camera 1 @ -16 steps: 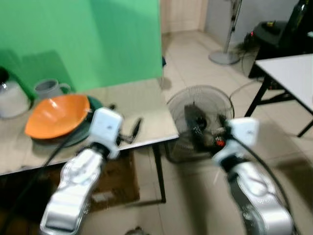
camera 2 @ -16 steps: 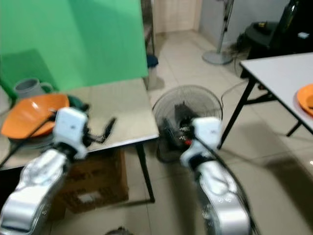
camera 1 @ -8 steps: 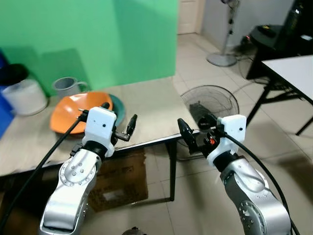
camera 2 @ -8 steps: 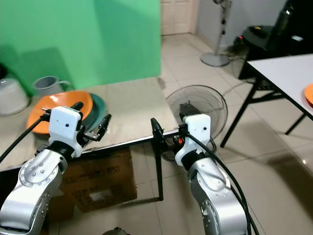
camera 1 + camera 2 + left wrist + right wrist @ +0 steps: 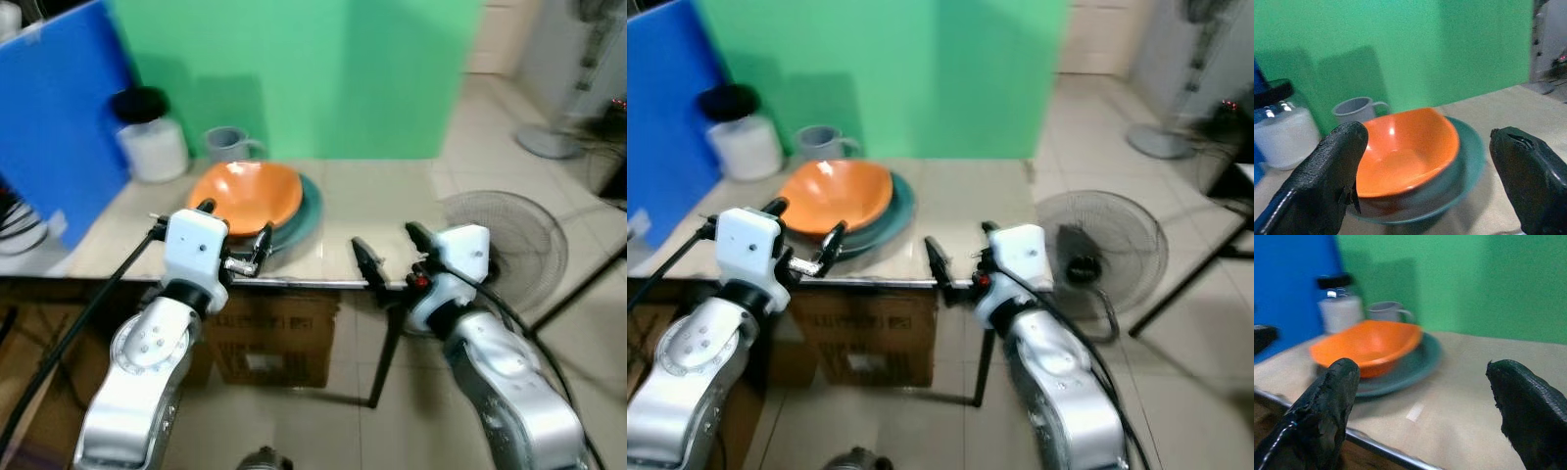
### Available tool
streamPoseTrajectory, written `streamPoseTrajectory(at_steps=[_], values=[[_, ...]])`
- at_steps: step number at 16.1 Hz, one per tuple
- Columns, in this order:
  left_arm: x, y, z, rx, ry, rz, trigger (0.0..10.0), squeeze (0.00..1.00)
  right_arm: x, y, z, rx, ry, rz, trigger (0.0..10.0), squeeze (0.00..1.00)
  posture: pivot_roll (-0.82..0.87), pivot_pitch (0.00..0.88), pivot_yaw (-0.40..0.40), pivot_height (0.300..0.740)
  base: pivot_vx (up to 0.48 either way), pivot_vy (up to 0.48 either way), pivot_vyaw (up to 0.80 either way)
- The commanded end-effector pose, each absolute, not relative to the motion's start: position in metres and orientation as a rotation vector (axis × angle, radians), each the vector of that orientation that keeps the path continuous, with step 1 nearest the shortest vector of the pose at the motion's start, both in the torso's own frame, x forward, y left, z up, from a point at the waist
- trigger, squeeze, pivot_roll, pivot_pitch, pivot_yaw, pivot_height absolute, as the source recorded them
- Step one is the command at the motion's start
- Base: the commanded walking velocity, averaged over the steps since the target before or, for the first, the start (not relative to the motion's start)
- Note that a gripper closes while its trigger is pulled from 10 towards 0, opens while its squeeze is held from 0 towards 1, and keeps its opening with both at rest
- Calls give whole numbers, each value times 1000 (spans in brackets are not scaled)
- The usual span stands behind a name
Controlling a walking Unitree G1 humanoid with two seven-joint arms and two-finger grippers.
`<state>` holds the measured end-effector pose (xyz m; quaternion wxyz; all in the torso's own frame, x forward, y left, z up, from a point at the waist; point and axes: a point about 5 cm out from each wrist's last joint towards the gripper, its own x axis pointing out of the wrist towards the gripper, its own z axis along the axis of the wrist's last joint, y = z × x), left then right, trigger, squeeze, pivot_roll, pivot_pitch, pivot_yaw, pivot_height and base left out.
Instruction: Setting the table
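Left wrist view: orange bowl (image 5: 1400,149) between spread fingers (image 5: 1327,181).

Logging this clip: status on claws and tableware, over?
Left claw open, right claw open, both empty at table edge. Orange plastic bowl sits in teal round plate. Nothing between.

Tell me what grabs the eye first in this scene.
The orange bowl stands out, sitting in a teal plate on the beige table against a bright green wall. Both the left gripper and right gripper hover open at the table's near edge. A grey mug and white jar stand behind the bowl.
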<state>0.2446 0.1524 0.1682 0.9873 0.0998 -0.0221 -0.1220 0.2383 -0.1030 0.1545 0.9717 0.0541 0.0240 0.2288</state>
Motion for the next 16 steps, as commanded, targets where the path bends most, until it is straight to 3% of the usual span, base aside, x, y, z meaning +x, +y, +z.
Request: streamPoseTrajectory(at_steps=[1,3,10,16], values=[[244,150,173,196,-59,-257,10000,0,238,-105,153,102,64,469,10000,1000,134,0,56,740,285,0,0],[243,150,173,199,-57,-259,10000,0,237,-102,152,96,67,503,10000,1000,136,0,54,740,289,0,0],[242,151,173,207,-54,-263,10000,0,237,-97,150,88,73,548,10000,1000,148,0,50,740,290,0,741],[244,149,172,215,-48,-283,10000,0,242,-99,152,103,75,531,10000,1000,135,0,68,740,283,0,0]])
